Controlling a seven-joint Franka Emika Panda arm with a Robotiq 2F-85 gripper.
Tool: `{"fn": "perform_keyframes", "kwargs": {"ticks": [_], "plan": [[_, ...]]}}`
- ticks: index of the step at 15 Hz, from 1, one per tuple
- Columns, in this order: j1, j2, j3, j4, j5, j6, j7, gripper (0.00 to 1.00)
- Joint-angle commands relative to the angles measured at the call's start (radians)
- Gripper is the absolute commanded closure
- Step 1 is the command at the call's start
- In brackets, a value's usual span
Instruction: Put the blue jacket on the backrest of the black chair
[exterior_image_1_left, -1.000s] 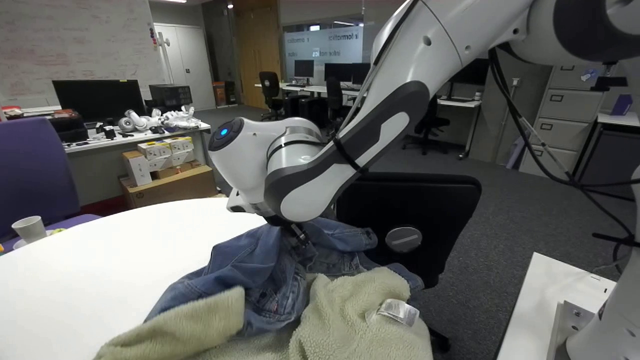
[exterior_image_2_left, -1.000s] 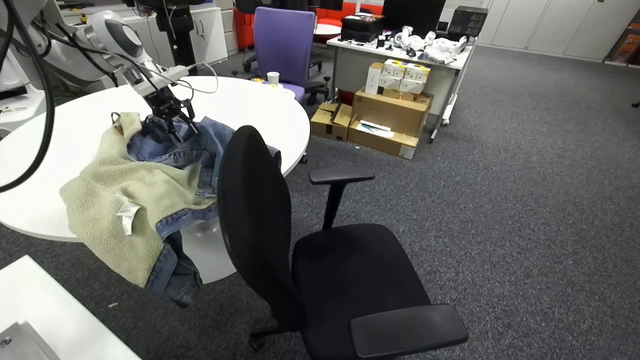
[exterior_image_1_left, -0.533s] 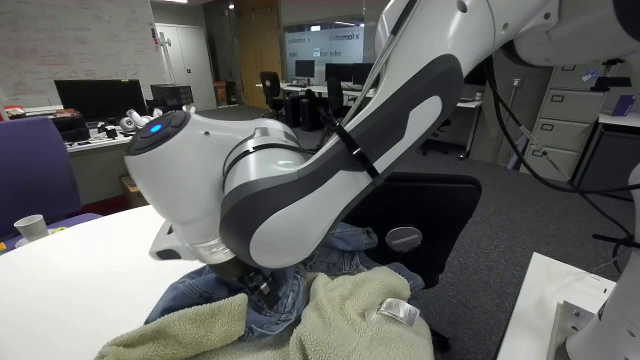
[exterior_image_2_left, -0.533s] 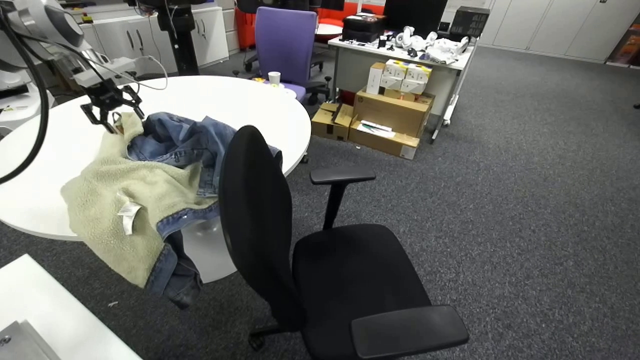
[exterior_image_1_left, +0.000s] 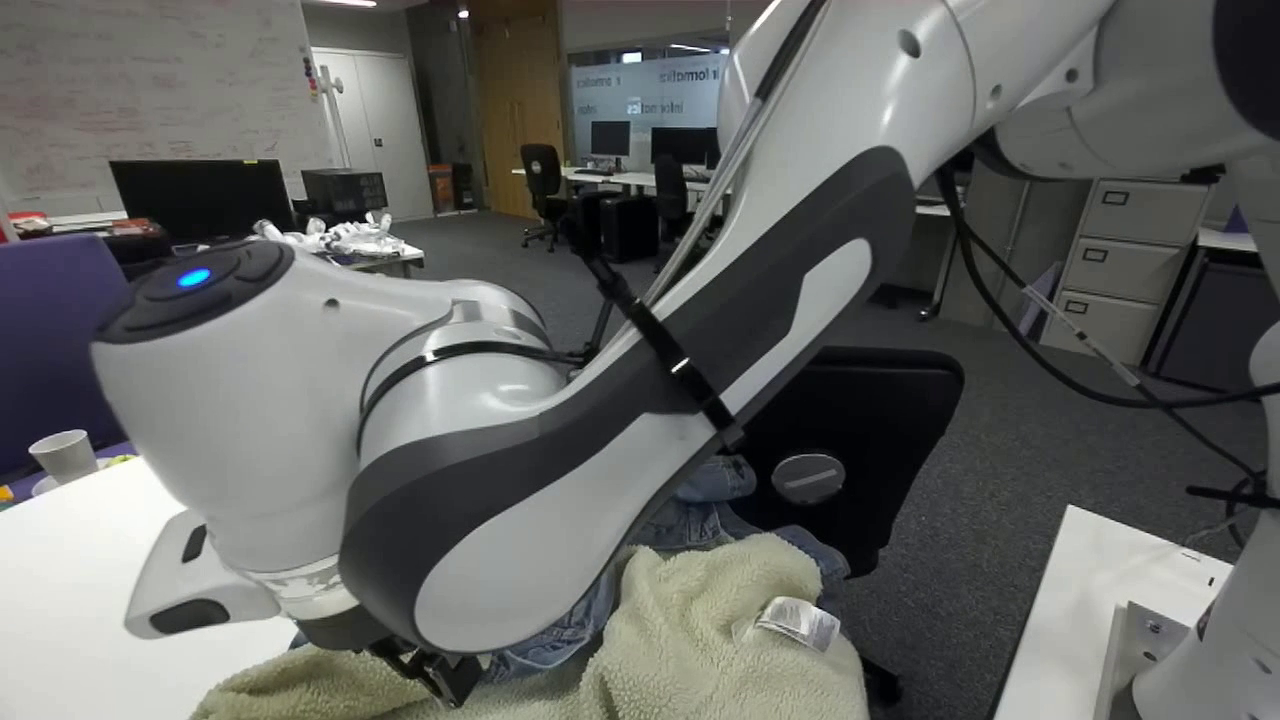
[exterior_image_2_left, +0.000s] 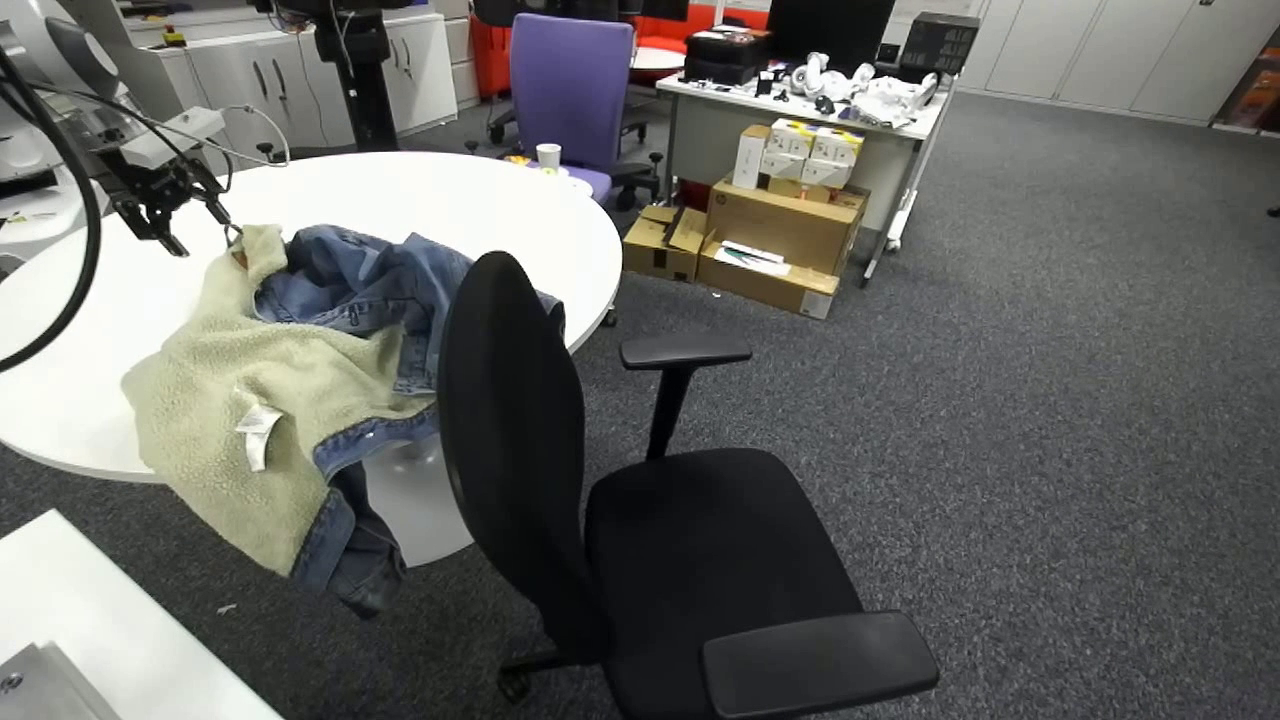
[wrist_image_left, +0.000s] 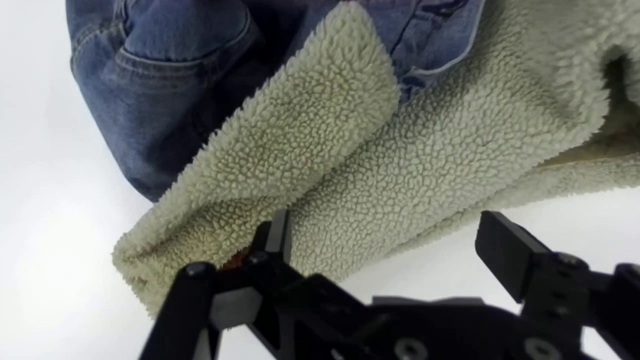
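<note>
The blue jacket (exterior_image_2_left: 370, 290) lies partly inside out on the round table, its cream fleece lining (exterior_image_1_left: 720, 620) facing up and one denim end hanging off the edge in an exterior view. Right by it stands the black chair, whose backrest (exterior_image_2_left: 515, 450) has nothing draped over it. My gripper (exterior_image_2_left: 203, 233) is just past the fleece sleeve end, above the tabletop. In the wrist view the gripper (wrist_image_left: 385, 225) is open, jaws wide apart; the fleece and bare table show below the gap, with nothing held. The arm hides much of the denim in an exterior view.
The round white table (exterior_image_2_left: 480, 190) carries the jacket. A purple chair (exterior_image_2_left: 570, 90) with a white cup (exterior_image_2_left: 547, 156) is beyond it. Cardboard boxes (exterior_image_2_left: 780, 235) sit on the floor by a desk. A white stand (exterior_image_1_left: 1110, 580) bears the arm's base. Black cables (exterior_image_1_left: 1060, 350) hang from the arm.
My gripper has moved off the denim part to the fleece sleeve end, and its jaws have spread wider. The jacket and chair have stayed in place.
</note>
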Motion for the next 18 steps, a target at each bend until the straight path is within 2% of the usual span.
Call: {"fn": "perform_keyframes", "kwargs": {"ticks": [1, 7, 9, 14, 18], "plan": [[0.012, 0.016, -0.017, 0.018, 0.012, 0.006, -0.021, 0.0], [0.014, 0.033, -0.02, 0.035, 0.013, 0.009, -0.032, 0.0], [0.004, 0.061, -0.019, 0.059, -0.006, 0.057, -0.089, 0.0], [0.045, 0.173, -0.102, 0.192, -0.133, 0.213, -0.126, 0.0], [0.074, 0.274, -0.139, 0.288, -0.201, 0.277, -0.143, 0.0]]}}
